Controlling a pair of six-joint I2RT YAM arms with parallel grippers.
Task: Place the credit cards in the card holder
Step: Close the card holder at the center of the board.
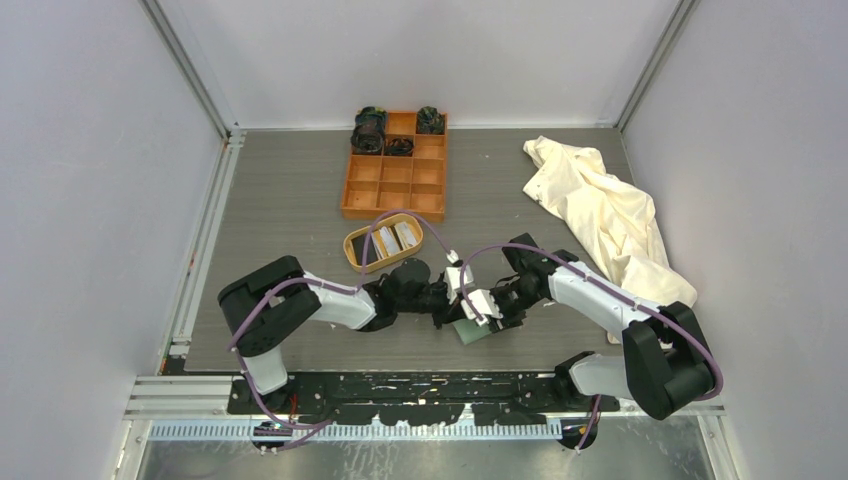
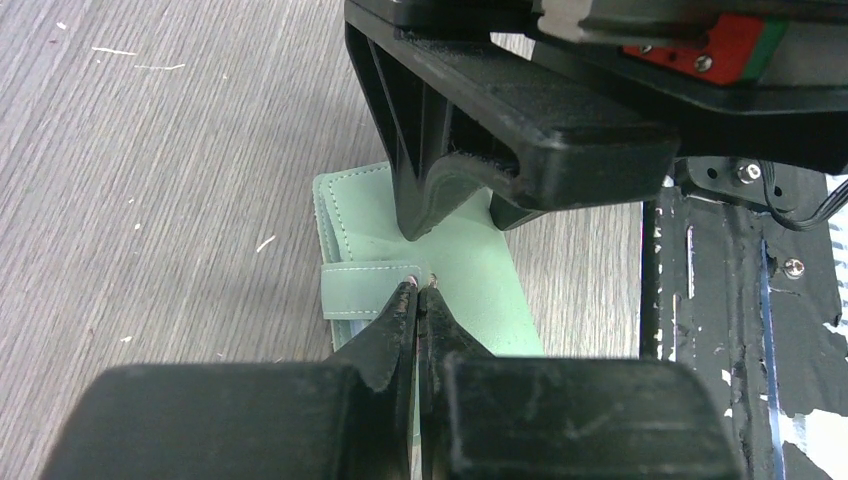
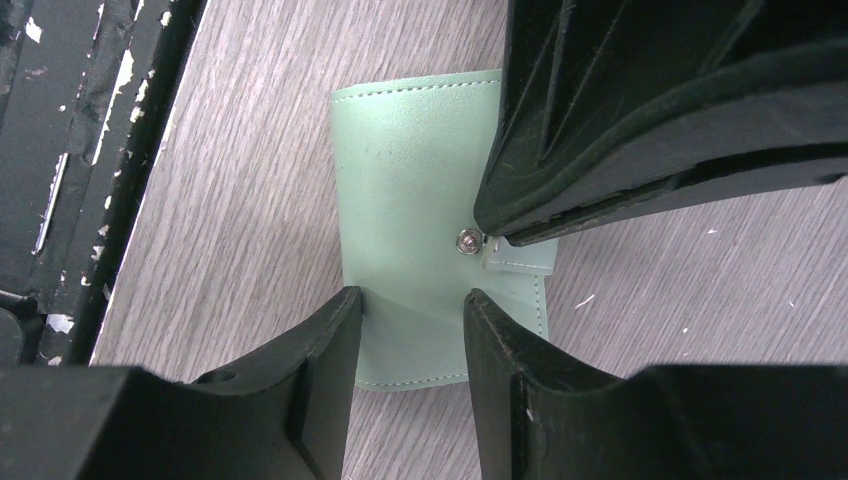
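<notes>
Soft sage-green folding card holder (image 3: 410,170) lay closed on the grey table (image 1: 290,200), near its front edge. My left hand (image 2: 420,288) was clenched on its strap tab (image 2: 360,292). My right hand (image 3: 410,305), half spread, steadied the cover and grasped nothing. This looked like the opening step: the tab was already off its snap.

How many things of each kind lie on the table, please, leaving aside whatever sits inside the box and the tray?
Orange nine-compartment box: 1
Oval wooden tray: 1
Sage-green card holder: 1
Cream cloth: 1
Total: 4
</notes>
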